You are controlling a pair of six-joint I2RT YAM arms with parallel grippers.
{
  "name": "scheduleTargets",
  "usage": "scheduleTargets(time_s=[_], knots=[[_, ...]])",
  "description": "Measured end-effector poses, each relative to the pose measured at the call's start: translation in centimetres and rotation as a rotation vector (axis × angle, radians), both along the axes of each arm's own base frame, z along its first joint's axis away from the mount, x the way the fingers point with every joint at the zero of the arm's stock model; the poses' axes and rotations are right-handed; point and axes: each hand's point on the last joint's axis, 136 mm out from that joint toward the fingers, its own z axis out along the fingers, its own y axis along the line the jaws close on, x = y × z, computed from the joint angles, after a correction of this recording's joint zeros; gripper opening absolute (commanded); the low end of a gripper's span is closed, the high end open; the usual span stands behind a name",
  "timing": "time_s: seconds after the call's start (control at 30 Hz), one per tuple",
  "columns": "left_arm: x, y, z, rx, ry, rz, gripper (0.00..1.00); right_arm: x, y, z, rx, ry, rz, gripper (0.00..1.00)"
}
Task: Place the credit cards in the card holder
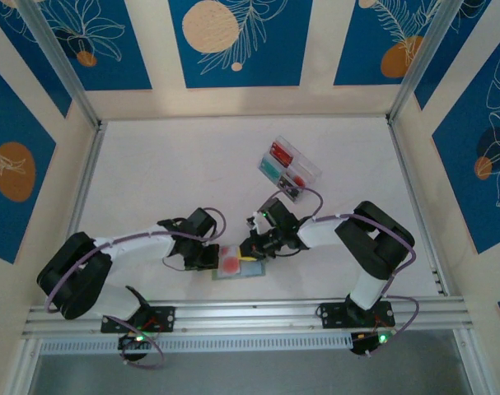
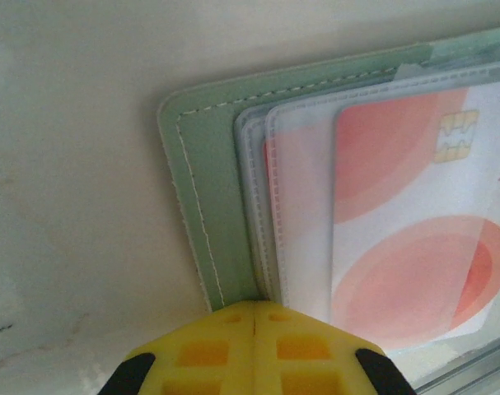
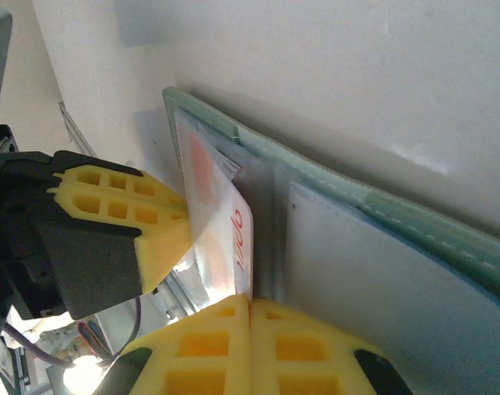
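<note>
Sage-green card holder (image 2: 202, 164) and a white credit card (image 2: 414, 206) with coral-red circles.
Pale stitching edges the holder; the card has a gold chip; wall panels (image 1: 274, 49) are blue with peach discs.

A white tabletop (image 1: 192, 164) is lying under soft, even light. Cream walls (image 1: 155, 49) are rising on three sides, carrying blue panels (image 1: 266, 58) with pale leaf drawings and orange and cream discs. Metal posts (image 1: 60, 62) are slanting up from the far corners, and a metal rail (image 1: 258, 311) is running along the near edge.
</note>
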Motion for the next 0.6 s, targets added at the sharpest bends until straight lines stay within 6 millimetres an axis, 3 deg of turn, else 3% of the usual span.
scheduleTargets(time_s=[0.37,0.47,0.6], knots=[[-0.1,-0.2,0.0,-0.002,0.001,-0.005,0.00,-0.1,1.4,-0.3,-0.020,-0.003,0.018,0.01],[-0.1,-0.2,0.0,-0.002,0.003,0.001,0.00,-0.1,1.4,-0.4,-0.045,-0.002,0.015,0.06],[-0.1,-0.2,0.0,-0.002,0.006,0.009,0.00,-0.1,1.1,-0.2,-0.094,-0.025,0.019,0.21]])
